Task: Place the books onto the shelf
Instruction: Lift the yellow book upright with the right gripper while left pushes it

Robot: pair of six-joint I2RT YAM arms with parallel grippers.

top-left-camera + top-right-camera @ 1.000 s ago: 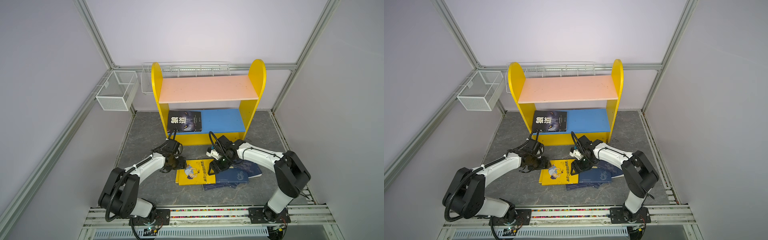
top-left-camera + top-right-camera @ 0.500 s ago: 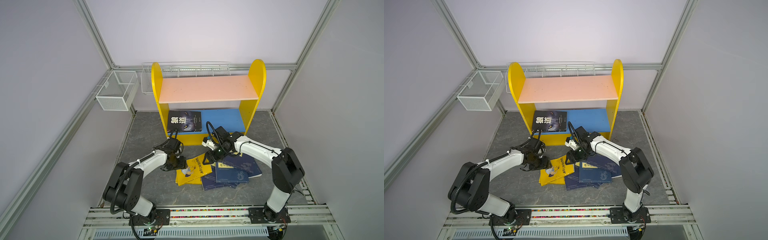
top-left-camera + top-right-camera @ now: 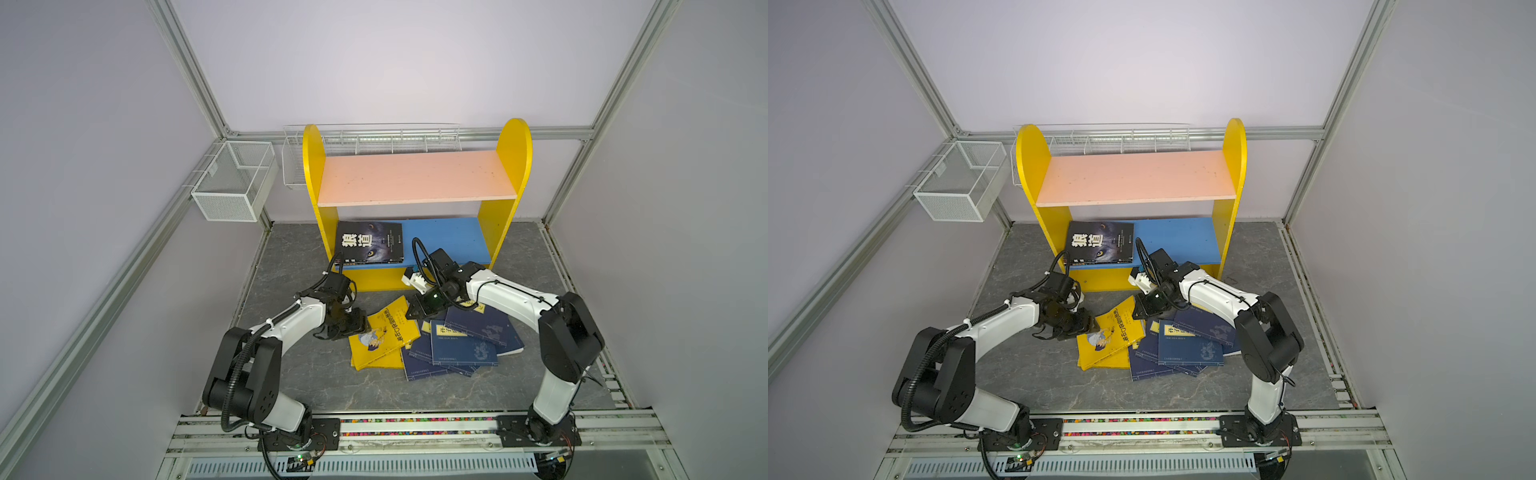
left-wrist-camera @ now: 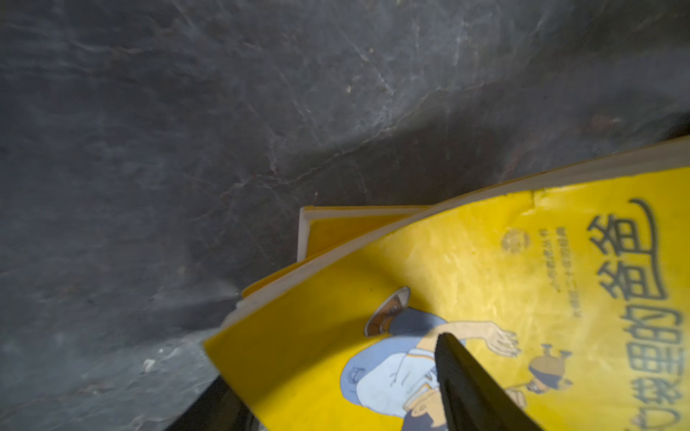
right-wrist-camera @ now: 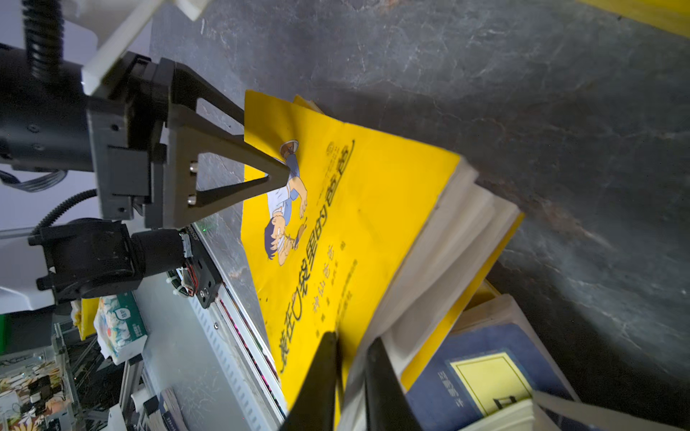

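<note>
A yellow book (image 3: 386,332) (image 3: 1113,332) with a cartoon boy lies tilted on the floor in front of the shelf (image 3: 415,178). My right gripper (image 3: 413,311) (image 5: 353,347) is shut on its cover and top pages at the far right edge, which is raised. My left gripper (image 3: 360,326) (image 3: 1090,326) is open and straddles the far left corner, one finger (image 4: 470,388) over the cover (image 4: 448,280). A second yellow book (image 4: 336,227) lies underneath. Several navy books (image 3: 465,345) (image 5: 485,373) overlap to the right. A black book (image 3: 370,243) lies flat on the blue lower board (image 3: 449,241).
A white mesh basket (image 3: 232,183) hangs on the left wall. A long wire basket (image 3: 374,139) runs behind the shelf top. The arms' base rail (image 3: 415,428) runs along the front. The shelf's yellow front panel (image 3: 374,282) stands just beyond both grippers.
My right gripper has shut on the yellow book's edge. The book has swung from flat to tilted, its far end raised. The left gripper stays at its far left corner.
</note>
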